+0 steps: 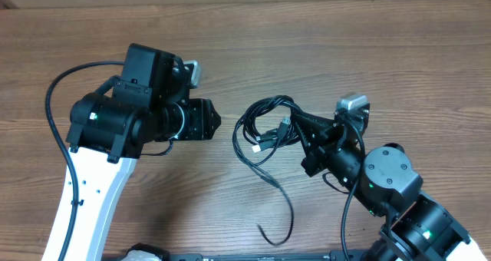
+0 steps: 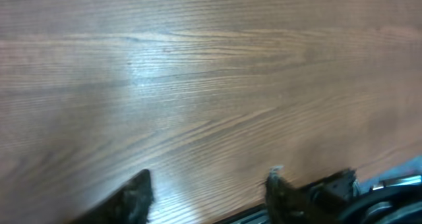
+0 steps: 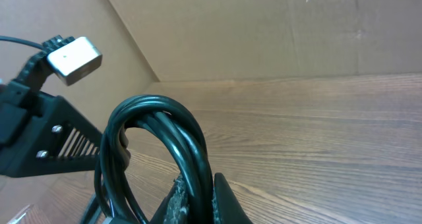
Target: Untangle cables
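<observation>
Cables [image 1: 265, 127] bunched above surface [image 1: 383, 46], clamped in right end effector [image 1: 295, 124]. Left end effector [image 1: 213, 121] apart, empty, near them on other side. One loose tail [image 1: 288, 207] stretched back toward robot.

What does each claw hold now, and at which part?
The right claw grips the cables at their looped bundle; the left claw holds nothing.

We find no text, label, brand, number or sign that we can read in any of the three views. The brown wood-grain bench [image 1: 322, 31], the black plastic arm housings [image 1: 115, 121] and the small silvery block [image 3: 74, 56] all look plain to us at this sharpness.
</observation>
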You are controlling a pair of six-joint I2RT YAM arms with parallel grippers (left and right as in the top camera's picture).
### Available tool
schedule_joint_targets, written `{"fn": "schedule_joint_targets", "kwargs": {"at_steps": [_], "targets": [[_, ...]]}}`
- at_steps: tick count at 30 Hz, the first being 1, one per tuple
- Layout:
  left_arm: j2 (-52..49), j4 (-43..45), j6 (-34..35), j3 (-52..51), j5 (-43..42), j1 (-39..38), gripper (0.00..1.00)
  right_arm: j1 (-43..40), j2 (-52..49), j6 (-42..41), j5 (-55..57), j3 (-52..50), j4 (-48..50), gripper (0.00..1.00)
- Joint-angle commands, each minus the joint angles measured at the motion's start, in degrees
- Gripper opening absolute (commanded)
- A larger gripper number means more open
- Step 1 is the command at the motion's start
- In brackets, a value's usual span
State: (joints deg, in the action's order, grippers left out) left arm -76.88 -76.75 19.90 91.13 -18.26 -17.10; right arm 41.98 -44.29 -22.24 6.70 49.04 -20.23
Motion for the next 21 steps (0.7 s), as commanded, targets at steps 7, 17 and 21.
{"fn": "schedule_joint_targets", "kwargs": {"at_steps": [7,17,21], "targets": [[0.04,0.04,0.24,-0.42,-17.81,-0.22,0.63,-0.22,0.52,-0.42,6.84,0.94,-2.6,0.04],[0.02,0.72,5.49,-5.35,-16.2,-7.23,0.56,-0.22,0.52,-1.64,7.82,0.96,-2.62,0.04],[0.02,8.37,14.05,-12.37,-11.93,-10.43,0.6,-0.22,0.52,-3.69,7.17,0.96,-2.4,0.04]]}}
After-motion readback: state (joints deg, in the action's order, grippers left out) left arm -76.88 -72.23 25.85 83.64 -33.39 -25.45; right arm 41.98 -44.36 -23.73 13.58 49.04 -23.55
